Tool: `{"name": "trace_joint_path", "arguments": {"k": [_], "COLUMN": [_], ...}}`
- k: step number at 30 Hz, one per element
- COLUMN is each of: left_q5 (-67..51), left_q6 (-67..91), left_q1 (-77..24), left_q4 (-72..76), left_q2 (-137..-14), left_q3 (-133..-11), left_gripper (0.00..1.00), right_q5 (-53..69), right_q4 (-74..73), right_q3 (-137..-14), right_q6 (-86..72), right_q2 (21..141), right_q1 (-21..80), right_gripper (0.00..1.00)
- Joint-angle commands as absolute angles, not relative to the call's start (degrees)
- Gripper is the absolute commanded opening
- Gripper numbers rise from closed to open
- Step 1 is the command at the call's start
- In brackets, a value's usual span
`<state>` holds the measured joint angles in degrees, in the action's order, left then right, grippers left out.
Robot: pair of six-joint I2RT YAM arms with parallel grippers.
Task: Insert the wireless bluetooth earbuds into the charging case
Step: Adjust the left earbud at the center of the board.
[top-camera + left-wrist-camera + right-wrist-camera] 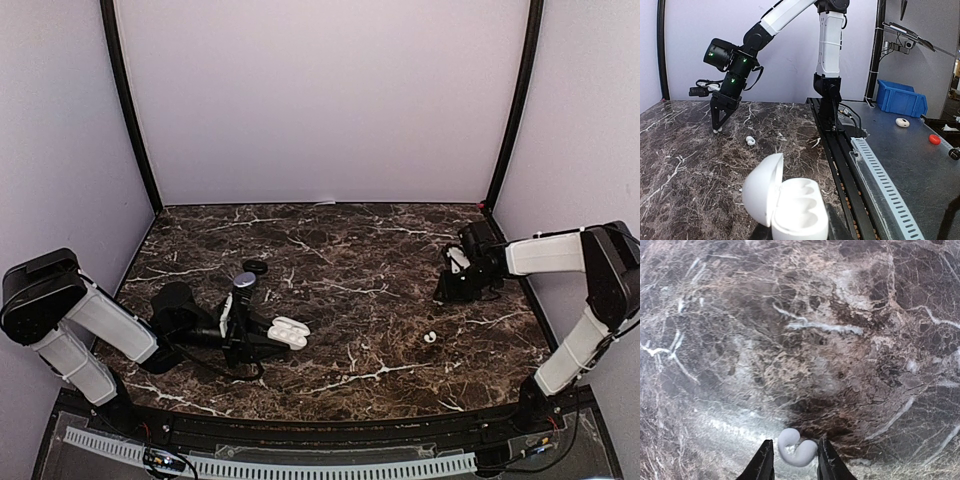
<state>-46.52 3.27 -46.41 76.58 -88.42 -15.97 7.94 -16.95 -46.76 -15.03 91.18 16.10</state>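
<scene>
- left tool [268, 336]: clamped on glossy white oval charging case [790, 205], lid swung open
- right tool [794, 445]: part open around tiny white earbud [799, 452] low over dark marble surface [380, 250]
- second white earbud [430, 337]: loose on surface, near right tool, well apart from case

To your left, the open charging case [288, 333] sits in the left gripper [262, 337], with a ring [255, 267] behind it on the table [350, 250]. To your right, an earbud [797, 451] sits between the fingers of the right gripper [795, 442]. A second earbud [429, 337] lies on the table nearer you.
</scene>
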Motion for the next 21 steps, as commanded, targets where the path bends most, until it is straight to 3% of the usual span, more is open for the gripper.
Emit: {"name": "trace_joint_path", "arguments": {"k": [1, 12, 21], "left_q5": [-47.7, -47.7, -47.5], "left_q6": [3.4, 3.4, 3.4], "left_q1": [-46.4, -46.4, -46.4], "left_q4": [77.7, 77.7, 77.7], "left_q2": [-87.3, -87.4, -87.8], "left_q3": [-15.8, -15.8, -16.0], "left_gripper": [0.19, 0.20, 0.20], "right_q5": [10.1, 10.4, 2.7], "right_q4": [-15.5, -16.5, -22.0], "right_q3": [-45.6, -45.7, -49.7], "right_q6": [-14.1, -12.2, -10.0], "right_q2": [89.2, 89.1, 86.6], "right_q1": [15.8, 16.5, 24.0], "right_gripper": [0.28, 0.27, 0.26]}}
